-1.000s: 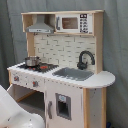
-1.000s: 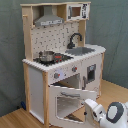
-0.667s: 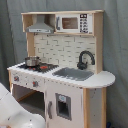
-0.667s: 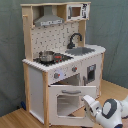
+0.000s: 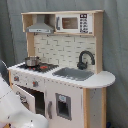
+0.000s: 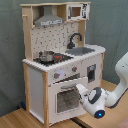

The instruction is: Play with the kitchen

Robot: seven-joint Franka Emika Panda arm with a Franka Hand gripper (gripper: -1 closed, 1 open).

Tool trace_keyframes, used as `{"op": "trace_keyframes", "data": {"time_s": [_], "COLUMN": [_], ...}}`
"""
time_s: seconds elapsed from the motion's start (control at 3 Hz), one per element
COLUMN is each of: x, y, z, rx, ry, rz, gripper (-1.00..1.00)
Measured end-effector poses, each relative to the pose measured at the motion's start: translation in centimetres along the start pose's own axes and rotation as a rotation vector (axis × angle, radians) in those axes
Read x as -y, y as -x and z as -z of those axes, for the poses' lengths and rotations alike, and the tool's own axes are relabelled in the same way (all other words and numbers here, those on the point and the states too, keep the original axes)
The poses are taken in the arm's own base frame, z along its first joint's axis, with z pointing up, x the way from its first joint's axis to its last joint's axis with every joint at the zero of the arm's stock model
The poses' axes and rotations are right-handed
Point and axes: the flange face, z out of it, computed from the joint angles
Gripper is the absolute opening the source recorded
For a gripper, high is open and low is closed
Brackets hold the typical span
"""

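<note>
The kitchen [image 5: 65, 95] [image 6: 37, 85] is pale wood with white panels and shows in both exterior views. It has a grey hood [image 5: 41, 26], a microwave [image 5: 73, 22], a black faucet [image 5: 85, 59] over the sink [image 5: 75, 74], and stove knobs [image 6: 66, 73]. A small steel pot [image 6: 47, 56] sits on the stove. The windowed oven door [image 6: 66, 99] stands partly open. In the second exterior view my gripper [image 6: 80, 90] is at the door's upper right edge, touching or almost touching it. In the first exterior view only my white arm [image 5: 15, 111] shows, at the lower left.
A grey curtain [image 5: 116, 45] hangs behind the kitchen. The kitchen stands on a wooden floor [image 6: 20, 119]. In the second exterior view my white arm [image 6: 120, 75] rises along the right side of the picture.
My wrist has shifted sideways toward the oven door. The door seems a little nearer to the cabinet than before.
</note>
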Motion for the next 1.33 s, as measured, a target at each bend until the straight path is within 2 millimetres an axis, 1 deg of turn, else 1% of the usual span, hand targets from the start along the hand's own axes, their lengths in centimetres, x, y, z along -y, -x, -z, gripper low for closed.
{"op": "trace_keyframes", "data": {"time_s": [0.33,0.67,1.33], "x": [-1.6,-2.9,-5.5], "y": [-0.7,-1.8,-4.7], "z": [-4.4,-1.5,4.2], "rx": [0.049,0.028,-0.068], "ry": [0.019,-0.005,0.012], "rz": [-0.022,0.01,0.081], "gripper": [1.0,1.0,1.0]}}
